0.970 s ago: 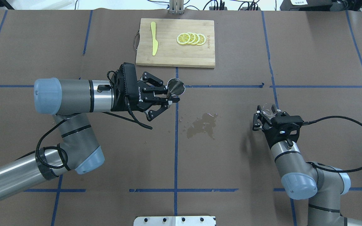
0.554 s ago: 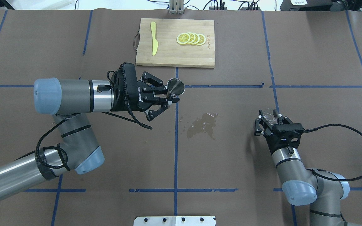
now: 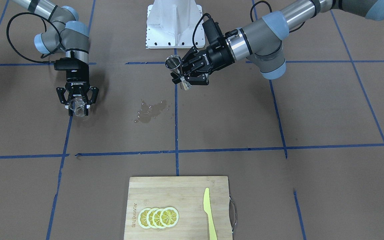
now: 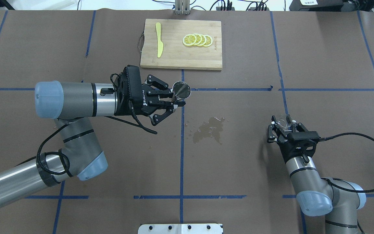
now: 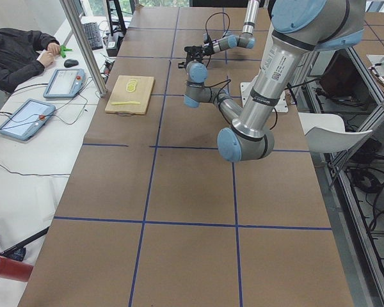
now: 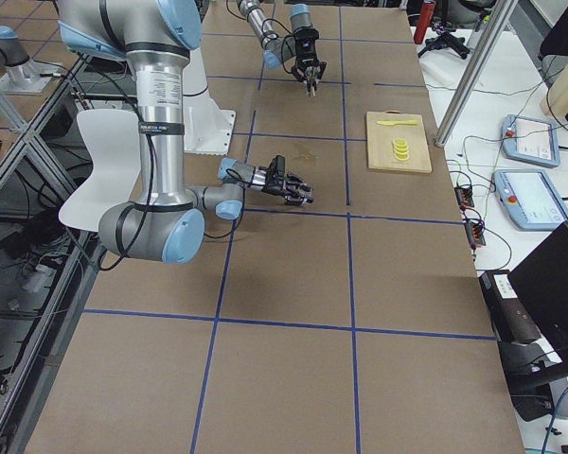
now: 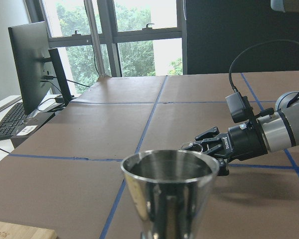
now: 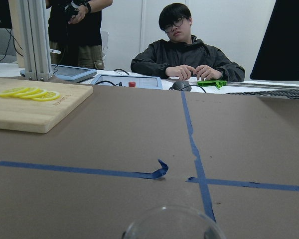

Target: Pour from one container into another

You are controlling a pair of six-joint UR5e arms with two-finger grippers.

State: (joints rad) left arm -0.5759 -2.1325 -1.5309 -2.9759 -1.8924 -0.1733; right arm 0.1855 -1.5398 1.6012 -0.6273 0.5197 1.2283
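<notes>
Overhead exterior showed the right gripper (image 4: 283, 126), clamped on the clear glass (image 4: 281, 119), had drawn back toward the robot's base, away from the spill (image 4: 209, 129). Farther off, the left gripper (image 4: 176, 103) stayed clamped on the upright metal jigger (image 4: 181, 90) — containers well apart, so pouring probably needed realignment.

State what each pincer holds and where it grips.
Left pincer: steel jigger, gripped at its narrow waist. Right pincer: clear glass, gripped across its side wall.
</notes>
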